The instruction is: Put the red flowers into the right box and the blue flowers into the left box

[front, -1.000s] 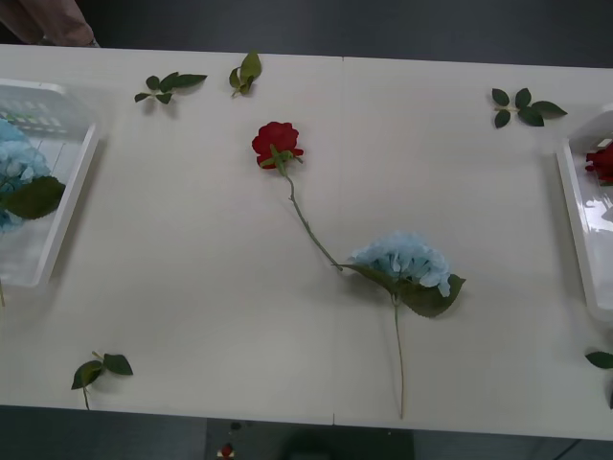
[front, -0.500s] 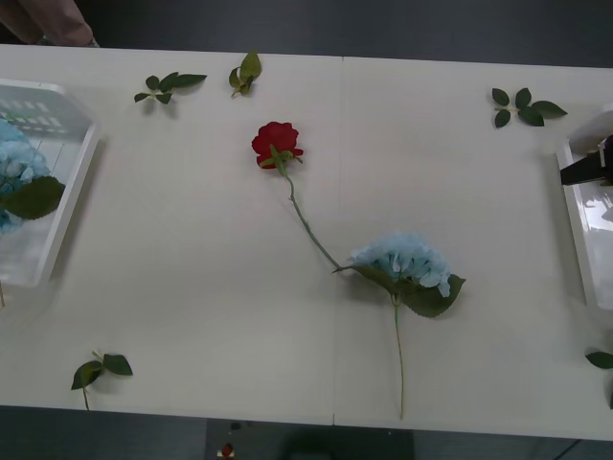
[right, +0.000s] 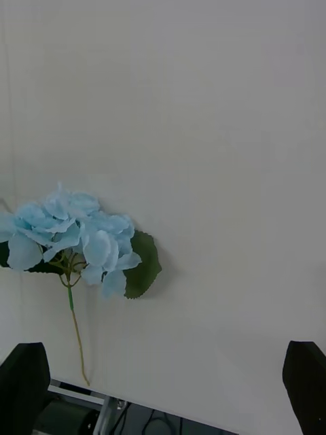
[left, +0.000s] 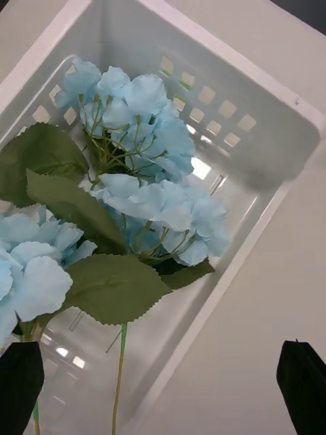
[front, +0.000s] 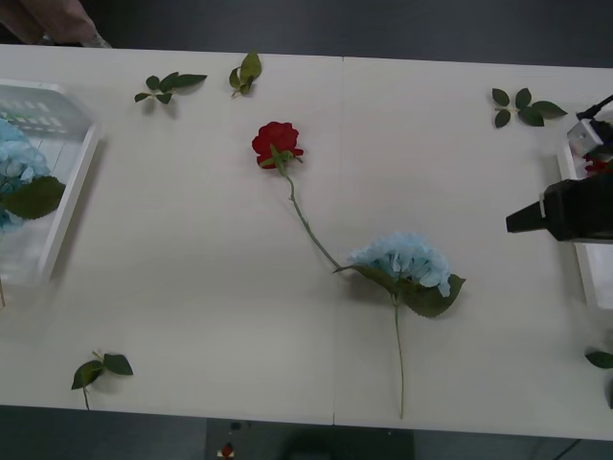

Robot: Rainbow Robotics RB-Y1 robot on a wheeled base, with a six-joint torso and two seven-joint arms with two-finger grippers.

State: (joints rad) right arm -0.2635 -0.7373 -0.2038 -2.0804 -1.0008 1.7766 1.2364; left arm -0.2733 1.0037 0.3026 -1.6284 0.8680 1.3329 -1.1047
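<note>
The right gripper [front: 522, 221] is matte black and tapered, its wrist carries a pale block with a black cable, and both wrist views show blunt black fingertips [right: 25, 387].

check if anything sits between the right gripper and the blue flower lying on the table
Nothing visible does. The right gripper, jaws open, hovers beside the right box; only bare table lies between it and the blue flower.

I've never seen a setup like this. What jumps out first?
A red rose and a fluffy blue hydrangea lie mid-table, the rose's stem running to the hydrangea. More blue hydrangeas fill the slotted white basket at the left edge, and the right claw, open, reaches in from the right.
</note>
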